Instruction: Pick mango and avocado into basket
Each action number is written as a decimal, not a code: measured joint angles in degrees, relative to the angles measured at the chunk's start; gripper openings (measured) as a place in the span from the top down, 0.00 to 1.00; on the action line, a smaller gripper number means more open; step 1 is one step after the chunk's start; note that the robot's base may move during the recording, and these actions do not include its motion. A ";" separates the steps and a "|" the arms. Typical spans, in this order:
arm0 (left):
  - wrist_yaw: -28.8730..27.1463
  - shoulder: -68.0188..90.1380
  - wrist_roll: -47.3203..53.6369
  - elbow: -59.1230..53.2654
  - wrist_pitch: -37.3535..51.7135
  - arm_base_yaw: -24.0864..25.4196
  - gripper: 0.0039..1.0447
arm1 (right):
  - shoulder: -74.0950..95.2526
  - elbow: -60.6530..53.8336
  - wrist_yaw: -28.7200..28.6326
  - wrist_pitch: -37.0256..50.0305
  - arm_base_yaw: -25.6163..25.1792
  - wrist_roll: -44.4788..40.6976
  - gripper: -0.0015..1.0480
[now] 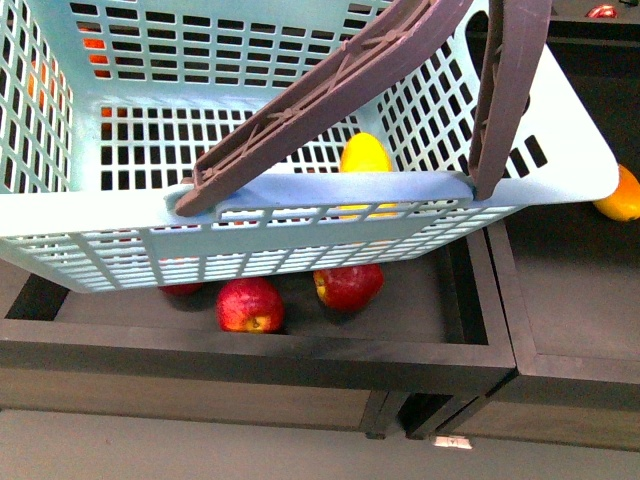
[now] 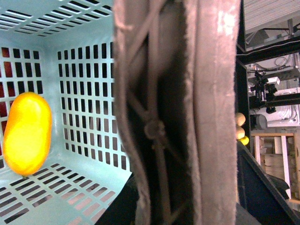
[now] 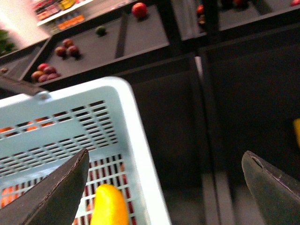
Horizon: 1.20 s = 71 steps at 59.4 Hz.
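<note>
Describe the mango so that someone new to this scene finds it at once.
Find the light teal basket with brown handles filling the front view. Inside it, just behind the near rim, lies the mango. It is the only fruit seen inside, smooth, oval and yellow, unlike the red apples in the dark crate below.

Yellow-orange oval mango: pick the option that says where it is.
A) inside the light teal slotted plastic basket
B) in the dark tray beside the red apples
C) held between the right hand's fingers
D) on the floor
A: the yellow-orange oval mango sits inside the light teal slotted plastic basket, showing above its near rim in the front view and against its lattice wall in the left wrist view.
</note>
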 joint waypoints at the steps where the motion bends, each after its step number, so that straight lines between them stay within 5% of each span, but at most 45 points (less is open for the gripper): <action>1: 0.00 0.00 -0.04 0.00 0.00 0.00 0.87 | -0.11 -0.70 0.66 1.73 -0.22 -0.46 0.16; 8: 0.11 0.04 0.17 0.00 0.00 -0.07 0.87 | -3.10 -9.53 0.81 14.73 -1.29 -11.19 0.37; 26: 0.00 0.04 0.00 0.00 0.00 -0.07 0.87 | -15.43 -23.41 -3.43 16.46 -5.97 -16.00 0.98; 47: 0.42 0.04 -0.07 0.00 0.00 -0.07 0.87 | -29.68 -31.08 -3.76 9.73 -5.99 -16.06 0.98; 71: 0.09 0.04 0.04 0.00 0.00 -0.07 0.87 | -31.04 -31.52 -3.76 9.38 -5.99 -16.15 0.38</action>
